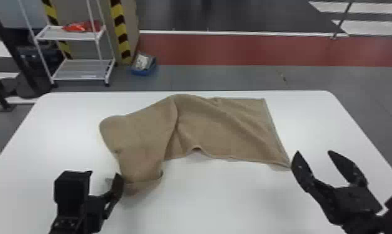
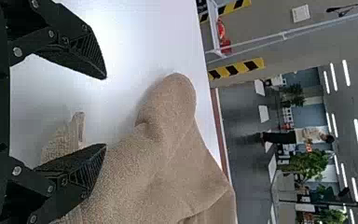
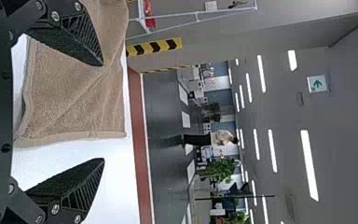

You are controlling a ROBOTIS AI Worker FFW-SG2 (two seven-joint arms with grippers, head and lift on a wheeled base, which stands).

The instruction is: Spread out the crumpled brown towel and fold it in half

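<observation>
- Can see the brown towel (image 1: pixel 223 127) across the white table (image 1: pixel 220 202) in the head view, left part lumpy and bent, right part flatter with small folds.
- Can see the left gripper (image 1: pixel 104 174) by the towel's near left end; cannot tell about touching.
- Can see the right gripper (image 1: pixel 313 152) by the near right corner, fingers spread.
- Can see ribbed fingers (image 2: pixel 86 46) spread wide in the left wrist view, with towel behind one.
- Can find a blue box (image 1: pixel 144 70) in the head view, and a green sign (image 3: pixel 317 84) in the right wrist view.

Brown towel (image 1: pixel 229 130) — matt, napped cloth.
</observation>
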